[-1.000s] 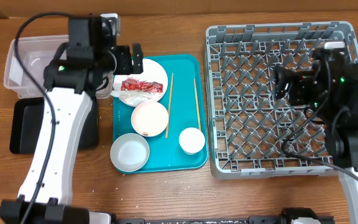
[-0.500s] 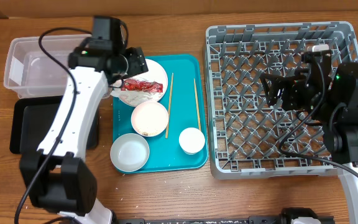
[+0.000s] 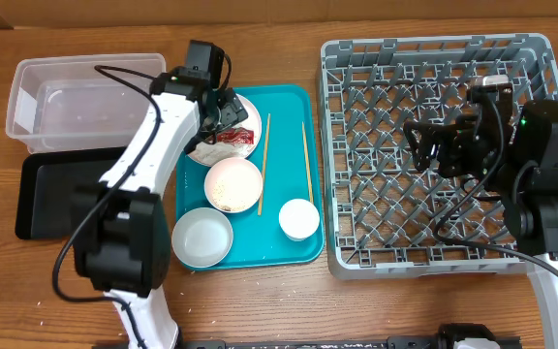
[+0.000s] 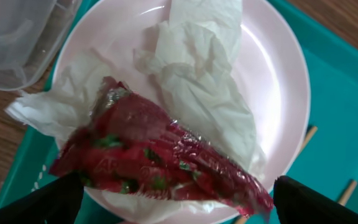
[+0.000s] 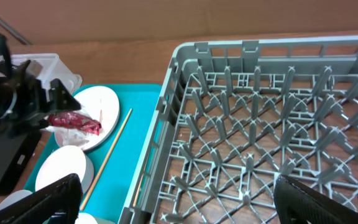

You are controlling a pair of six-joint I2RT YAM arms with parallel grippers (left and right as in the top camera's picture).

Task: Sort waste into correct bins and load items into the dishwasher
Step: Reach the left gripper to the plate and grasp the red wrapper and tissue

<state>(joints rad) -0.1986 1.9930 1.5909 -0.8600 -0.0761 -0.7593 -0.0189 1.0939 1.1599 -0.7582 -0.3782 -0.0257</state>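
While your left hand (image 4: 179, 198) hovers spread over the red shiny snack wrapper (image 4: 160, 158), which lies on the pale pink round plate (image 4: 278, 68) at the far left of the teal plastic tray (image 3: 287, 160), treat waste sorting as the current step. Next, descend and pinch it alone.

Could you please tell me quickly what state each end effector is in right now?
Left end effector: open, empty, over the red wrapper.
Right end effector: open, empty, above the dish rack.

Wrapper (image 4: 148, 155) red, shiny, green flecks (lettering too blurred). Napkin (image 4: 197, 93) white. Plate (image 4: 278, 81) pale pink. Serving tray (image 3: 286, 155) teal. Rack (image 3: 376, 194) grey, lattice floor. Tub (image 3: 27, 73) clear; bin tray (image 3: 42, 208) black.
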